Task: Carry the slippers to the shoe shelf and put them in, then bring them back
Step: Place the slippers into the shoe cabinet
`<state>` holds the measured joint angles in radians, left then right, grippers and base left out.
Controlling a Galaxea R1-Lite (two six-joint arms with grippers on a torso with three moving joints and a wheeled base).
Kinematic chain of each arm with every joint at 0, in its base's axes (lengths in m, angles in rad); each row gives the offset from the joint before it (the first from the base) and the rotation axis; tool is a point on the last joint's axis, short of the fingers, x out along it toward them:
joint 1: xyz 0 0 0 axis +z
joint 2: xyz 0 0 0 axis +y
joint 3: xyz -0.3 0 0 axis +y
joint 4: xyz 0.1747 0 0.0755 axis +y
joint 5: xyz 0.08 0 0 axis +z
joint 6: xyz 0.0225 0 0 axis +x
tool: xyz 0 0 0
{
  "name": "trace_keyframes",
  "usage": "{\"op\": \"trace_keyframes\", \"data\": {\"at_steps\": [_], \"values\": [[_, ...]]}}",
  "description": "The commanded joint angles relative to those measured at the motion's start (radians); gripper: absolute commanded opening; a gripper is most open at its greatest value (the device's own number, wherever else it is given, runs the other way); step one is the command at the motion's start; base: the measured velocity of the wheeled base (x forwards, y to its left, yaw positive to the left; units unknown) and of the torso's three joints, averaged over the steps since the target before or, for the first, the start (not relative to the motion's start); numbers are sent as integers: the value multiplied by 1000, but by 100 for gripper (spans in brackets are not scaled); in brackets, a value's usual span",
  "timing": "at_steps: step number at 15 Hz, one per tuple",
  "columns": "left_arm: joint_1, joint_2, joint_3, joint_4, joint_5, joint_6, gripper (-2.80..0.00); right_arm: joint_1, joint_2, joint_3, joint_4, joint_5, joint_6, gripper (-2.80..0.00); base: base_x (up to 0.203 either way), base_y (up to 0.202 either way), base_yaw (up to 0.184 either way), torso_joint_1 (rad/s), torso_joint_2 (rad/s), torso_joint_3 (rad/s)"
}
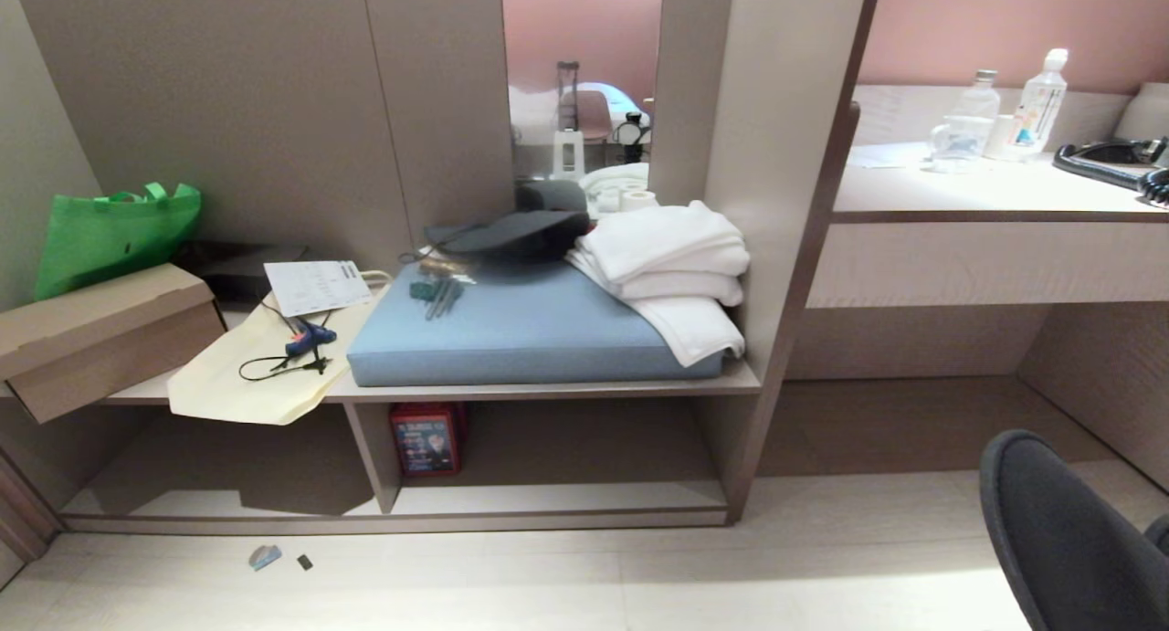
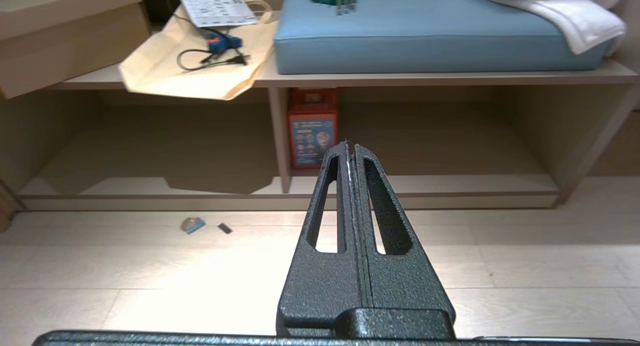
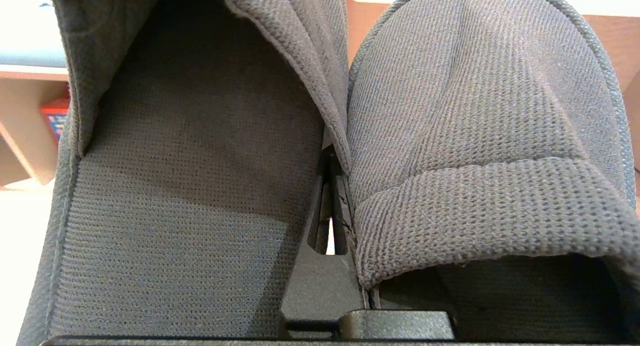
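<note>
From where I sit, the carry looks nearly over but the put-in has not started. Between seven and eight o'clock in the head view the shoe shelf (image 1: 228,499) stands bare of footwear, its upright divider (image 1: 376,457) beside a red box (image 1: 426,437). My left end effector (image 2: 350,144) hangs ahead of that cubby with its fingers pressed together on nothing. My right end effector (image 3: 331,158) is clamped tight on the slippers (image 3: 465,135), pinching the inner walls where the two meet. Left to do, I judge: place them inside, then fetch them back. Neither arm shows in the head view, and the slippers blot out nearly the whole right wrist view, so I cannot gauge their clearance from the shelf.
</note>
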<state>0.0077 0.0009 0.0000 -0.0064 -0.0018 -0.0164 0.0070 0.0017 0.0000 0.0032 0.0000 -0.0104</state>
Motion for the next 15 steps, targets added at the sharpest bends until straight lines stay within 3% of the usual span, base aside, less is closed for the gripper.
{"op": "trace_keyframes", "data": {"at_steps": [1, 9, 15], "values": [[0, 1, 0, -1, 0, 0, -280, 1, 1, 0, 0, 0, 0, -280, 0, 192, -4, 2, 7, 6], [0, 1, 0, -1, 0, 0, -280, 0, 1, 0, 0, 0, 0, -280, 0, 188, -2, 2, 3, 2], [0, 1, 0, -1, 0, 1, -280, 1, 1, 0, 0, 0, 0, -280, 0, 13, -2, 0, 0, 0]]}}
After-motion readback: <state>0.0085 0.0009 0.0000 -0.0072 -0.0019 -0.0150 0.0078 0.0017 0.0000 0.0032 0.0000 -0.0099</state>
